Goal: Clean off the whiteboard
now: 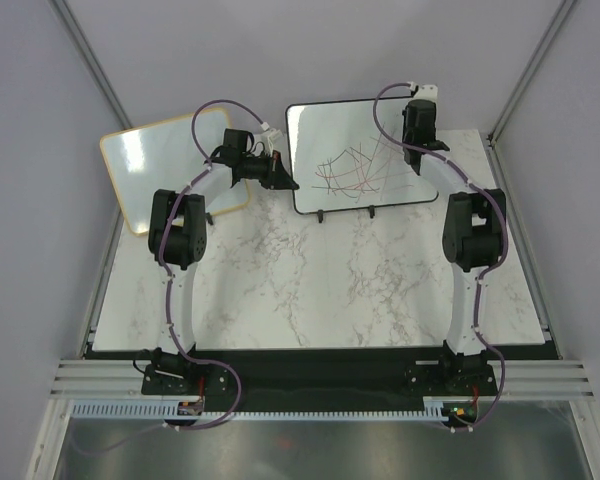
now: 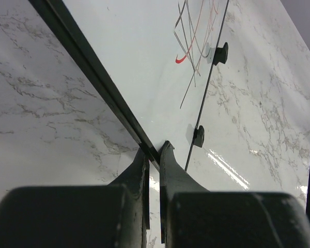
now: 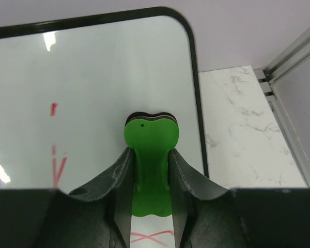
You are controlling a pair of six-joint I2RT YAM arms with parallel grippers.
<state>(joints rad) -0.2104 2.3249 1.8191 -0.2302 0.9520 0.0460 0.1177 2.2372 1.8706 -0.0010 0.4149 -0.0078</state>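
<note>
Erasing the whiteboard (image 1: 330,130), I judge the wiping step is in hand, with most of the marks not yet cleared.

The board stands on its small black feet at the far side of the desk (image 1: 310,290), right of a wood-framed board (image 1: 165,170). Red and black scribbles (image 1: 355,172) cross its lower middle. My right end effector (image 3: 151,151) is closed tight on a green eraser (image 3: 151,132), whose pad sits against the clean upper right corner. My left end effector (image 2: 156,155) is pinched nearly shut on the board's black frame at the left edge, bracing it. Next I need a sweep down and leftward over the lines, pressing evenly so the board does not tip.
</note>
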